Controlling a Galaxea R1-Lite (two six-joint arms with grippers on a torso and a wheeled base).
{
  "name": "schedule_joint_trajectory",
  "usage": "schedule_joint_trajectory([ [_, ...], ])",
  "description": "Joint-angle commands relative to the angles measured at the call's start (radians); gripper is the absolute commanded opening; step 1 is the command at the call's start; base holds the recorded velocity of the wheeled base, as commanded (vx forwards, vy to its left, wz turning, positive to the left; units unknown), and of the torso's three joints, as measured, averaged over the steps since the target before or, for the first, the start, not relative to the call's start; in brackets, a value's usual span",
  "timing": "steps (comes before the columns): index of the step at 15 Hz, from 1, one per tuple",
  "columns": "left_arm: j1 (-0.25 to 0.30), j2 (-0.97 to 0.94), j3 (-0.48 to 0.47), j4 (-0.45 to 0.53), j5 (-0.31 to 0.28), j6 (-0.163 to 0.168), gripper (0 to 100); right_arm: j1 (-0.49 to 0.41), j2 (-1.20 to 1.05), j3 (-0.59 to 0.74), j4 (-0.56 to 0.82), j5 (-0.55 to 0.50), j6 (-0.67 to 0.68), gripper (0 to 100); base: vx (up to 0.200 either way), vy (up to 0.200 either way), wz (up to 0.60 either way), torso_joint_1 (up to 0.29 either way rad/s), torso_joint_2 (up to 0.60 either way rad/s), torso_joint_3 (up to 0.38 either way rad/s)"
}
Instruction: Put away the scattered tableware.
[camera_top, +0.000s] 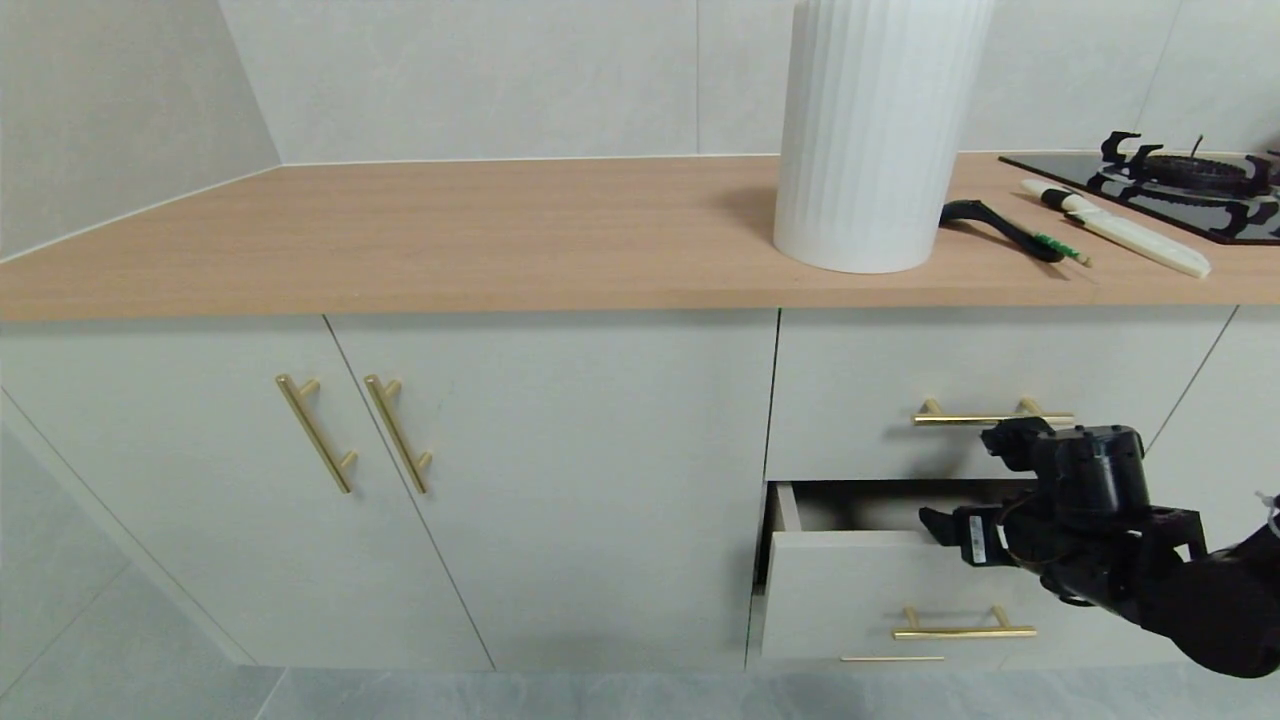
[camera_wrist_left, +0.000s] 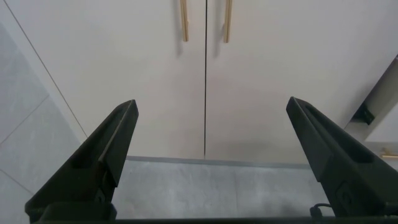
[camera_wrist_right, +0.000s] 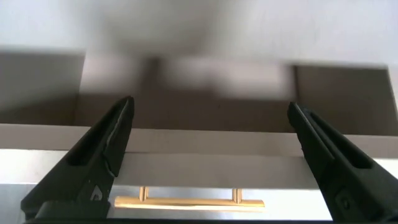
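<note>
Lying on the counter (camera_top: 500, 240) above the drawer (camera_top: 830, 590), the knife (camera_top: 1115, 232) and black tool (camera_top: 1000, 228) sit untouched. My right gripper (camera_top: 975, 482) hangs spread and empty at the drawer's mouth; my left gripper (camera_wrist_left: 208, 162) gapes empty, facing doors (camera_wrist_left: 124, 74) left of the drawer. I judge the drawer's narrow gap risky: a dropped knife could strike its front.

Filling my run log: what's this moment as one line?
drawer part open | right tool open at drawer | left tool open facing cupboard doors | knife on counter
</note>
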Motion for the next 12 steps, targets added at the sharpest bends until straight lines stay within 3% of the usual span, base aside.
schedule_joint_trajectory([
  [1, 0.0, 0.001, 0.0, -0.001, 0.0, 0.0, 100, 0.0, -0.058, -0.003, 0.035, 0.008, 0.0, 100, 0.0, 0.0, 0.0, 0.0, 0.0, 0.0],
  [8, 0.0, 0.001, 0.0, -0.001, 0.0, 0.0, 100, 0.014, -0.219, -0.069, 0.482, 0.085, -0.006, 100, 0.0, 0.0, 0.0, 0.0, 0.0, 0.0],
  [12, 0.0, 0.001, 0.0, -0.001, 0.0, 0.0, 100, 0.036, -0.268, -0.074, 0.656, 0.092, -0.084, 100, 0.0, 0.0, 0.0, 0.0, 0.0, 0.0],
])
